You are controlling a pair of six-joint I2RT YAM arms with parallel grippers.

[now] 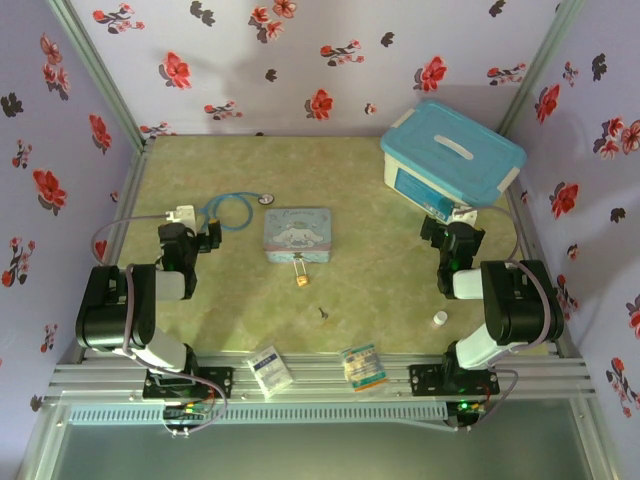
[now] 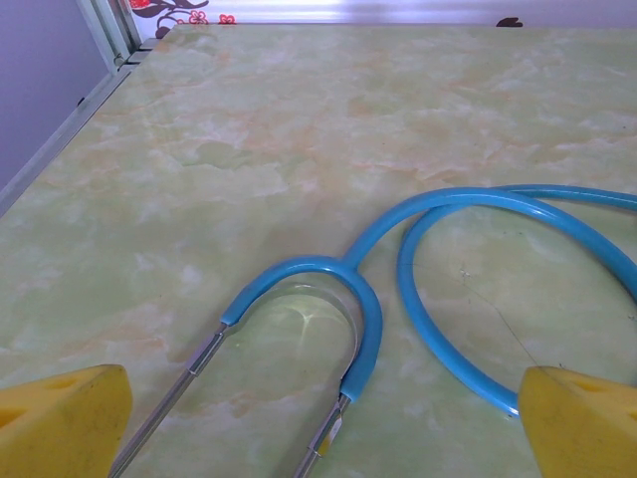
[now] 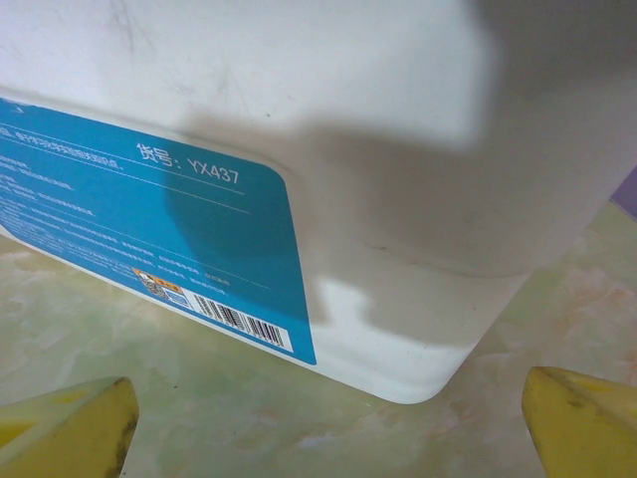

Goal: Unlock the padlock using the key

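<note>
The tiny brass padlock [image 1: 300,280] with its thin silver shackle lies on the table just in front of the pale-blue cartoon tin [image 1: 297,234]. The small dark key [image 1: 322,312] lies a little nearer and to the right of it. My left gripper [image 1: 203,237] rests far left of both, open, with yellow fingertips [image 2: 62,418] spread over the blue stethoscope [image 2: 398,269]. My right gripper [image 1: 447,232] sits at the right, open, with nothing between its fingertips [image 3: 582,423], facing the white storage box [image 3: 398,179].
A white box with a blue lid [image 1: 452,157] stands at the back right. The stethoscope tube [image 1: 228,212] lies back left. A small white cylinder [image 1: 439,319] sits near the right arm. Two packets [image 1: 270,368] [image 1: 362,365] lie on the front rail.
</note>
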